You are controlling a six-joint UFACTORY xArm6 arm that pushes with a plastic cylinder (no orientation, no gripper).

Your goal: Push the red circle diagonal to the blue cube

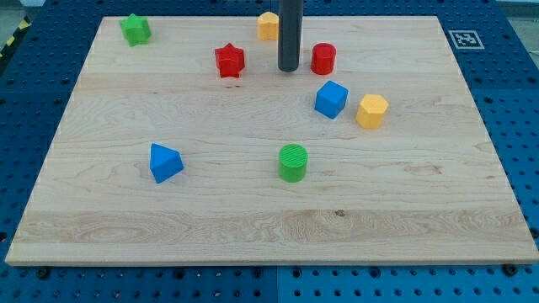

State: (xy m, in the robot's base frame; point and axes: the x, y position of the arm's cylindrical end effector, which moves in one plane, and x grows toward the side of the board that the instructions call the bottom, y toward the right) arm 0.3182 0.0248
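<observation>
The red circle [323, 59], a short red cylinder, stands near the view's top, right of centre. The blue cube [331, 99] sits just below it, slightly to the right, with a small gap between them. My tip [289, 69] is the lower end of the dark rod that comes down from the view's top. It rests on the board just left of the red circle, with a narrow gap, and up-left of the blue cube.
A yellow hexagonal block [371, 111] sits right of the blue cube. A red star [229, 61] lies left of my tip. A yellow block [268, 26] is partly behind the rod. A green star [135, 29], a blue triangular block [165, 162] and a green cylinder [293, 162] stand elsewhere on the wooden board [126, 227].
</observation>
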